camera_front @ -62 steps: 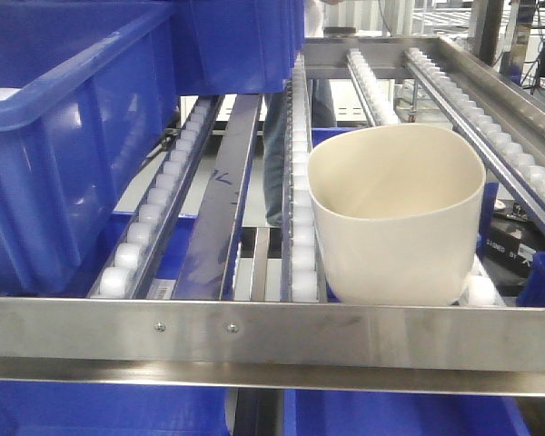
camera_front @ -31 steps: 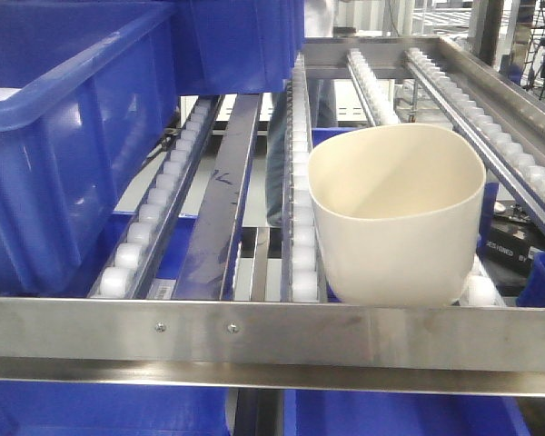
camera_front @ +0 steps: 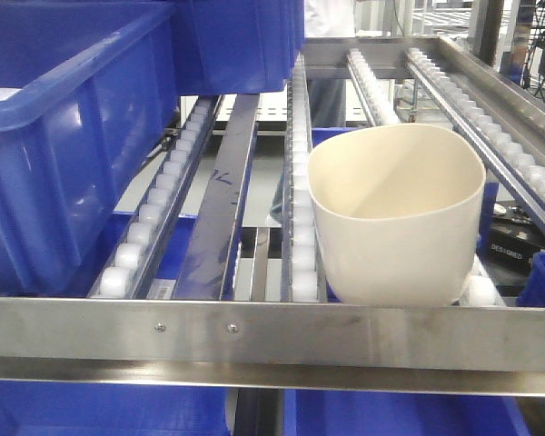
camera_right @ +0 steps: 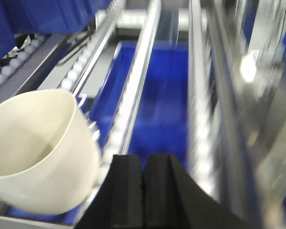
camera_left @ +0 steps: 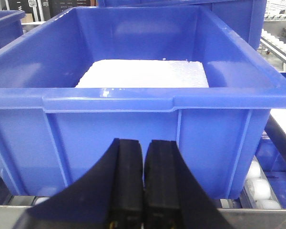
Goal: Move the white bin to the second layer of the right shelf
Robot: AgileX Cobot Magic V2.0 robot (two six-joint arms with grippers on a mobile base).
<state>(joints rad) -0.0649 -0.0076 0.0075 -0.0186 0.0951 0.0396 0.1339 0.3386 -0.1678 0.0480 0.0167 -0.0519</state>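
The white bin stands upright on the roller rows of the right shelf second layer, just behind the flat steel front bar. In the right wrist view the white bin sits at the lower left, apart from my right gripper, which is shut and empty to its right. The view is blurred. My left gripper is shut and empty, close in front of a blue crate. Neither gripper shows in the front view.
A large blue crate sits on the rollers left of the bin; white foam lies inside it. More blue crates sit on the level below. Roller rails run along the right side.
The bin and the crates have not moved. A person behind the rack, seen between the rollers, has moved partly out of sight.
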